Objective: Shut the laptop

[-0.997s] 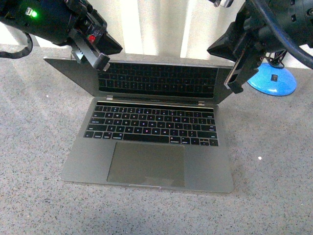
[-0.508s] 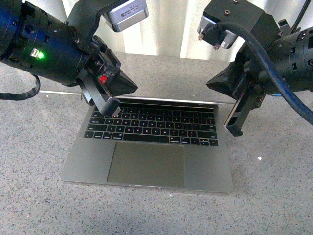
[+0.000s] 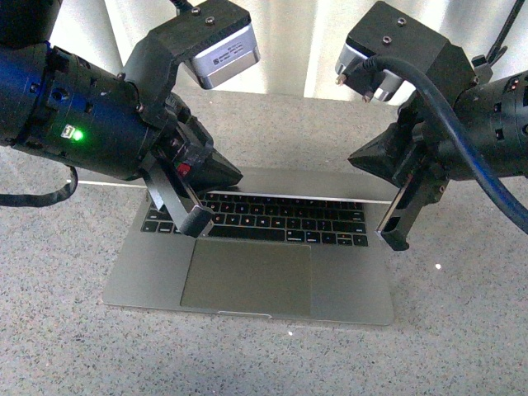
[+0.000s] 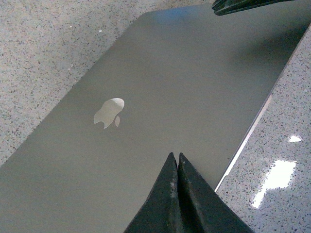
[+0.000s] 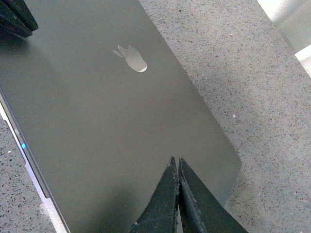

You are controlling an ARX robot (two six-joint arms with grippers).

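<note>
Evenly bright — glare patches on the table [image 4: 279, 177]

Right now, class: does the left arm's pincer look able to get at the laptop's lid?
Likely yes. The left pincer, shut, sits right over the laptop lid, by one edge of its bare outer face, with nothing between them; actual contact cannot be confirmed.

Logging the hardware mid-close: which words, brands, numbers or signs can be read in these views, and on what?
Apple logo, a sign without lettering: on the lid of the slim grey metal laptop.
Printed label on the silver camera box above the left arm: too small to read.
White legends on the black keys: too blurred to read.
Nothing else legible.
</note>
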